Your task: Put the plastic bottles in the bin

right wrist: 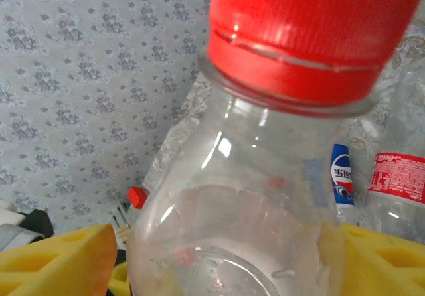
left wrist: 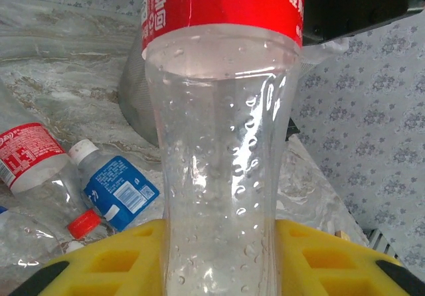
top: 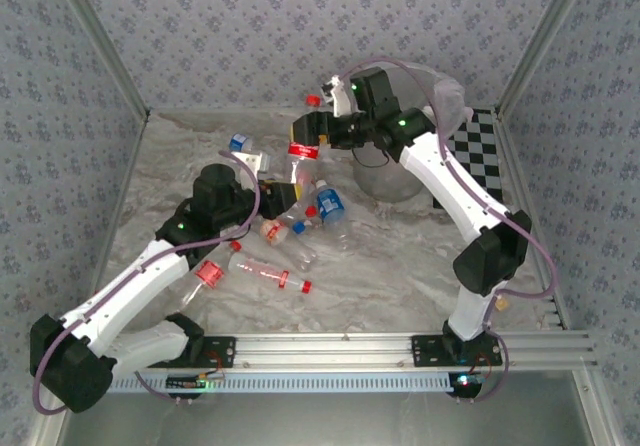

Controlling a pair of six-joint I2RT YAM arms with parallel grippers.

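The left gripper (left wrist: 219, 264) was clamped on a red-labelled bottle (left wrist: 222, 143), the right gripper (right wrist: 219, 263) closing around the same bottle (right wrist: 265, 156). Many plastic bottles (top: 300, 228) lay loose beside the bin (top: 395, 184), so most work apparently remained.

Yellow fingers (left wrist: 99, 259) clamp a clear red-labelled bottle (left wrist: 222, 176); a blue-labelled bottle (left wrist: 118, 191) lies at eight o'clock.

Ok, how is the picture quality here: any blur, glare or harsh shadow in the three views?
Left wrist: the red-label bottle is sharp, its droplets clear, with small white glints on the plastic. Right wrist: the red-capped bottle sits so close that its cap blurs, while the wallpaper behind is crisper. Top external: even light over the table, no hard shadows or glare.
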